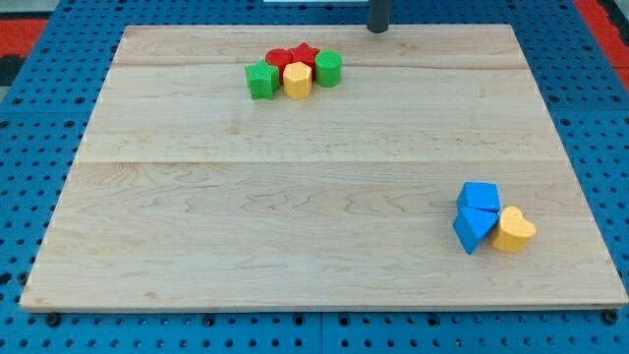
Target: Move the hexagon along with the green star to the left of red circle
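1. Up at the view's top edge, my tip (378, 29) stands just above the far rim of the wooden board (295, 246). I have no hand or jaws, only a straight dark rod, so nothing is gripped.
2. Taking the yellow hexagon (297, 80) as the landmark: my tip lies toward the view's upper right of it, well apart, touching no block.
3. The yellow hexagon sits in a tight cluster near the top of the board, a little to the view's left of the middle.
4. The green star (262, 81) is just to the view's left of the hexagon, touching it or very nearly so.
5. A red circle (279, 58) lies just behind the hexagon, toward the view's upper left of it, and is partly hidden by the blocks in front.
6. A red star (305, 54) is directly behind the hexagon, toward the view's top, pressed close to the red circle.
7. A green round block (328, 69) stands just to the view's right of the hexagon; I cannot tell whether the two touch.
8. Far from the hexagon, toward the view's lower right, a second cluster sits near the board's right edge: a blue block (480, 197) of uncertain shape, a blue triangular block (474, 231) just below it, and a yellow heart (514, 231) touching the triangular block on its right side.
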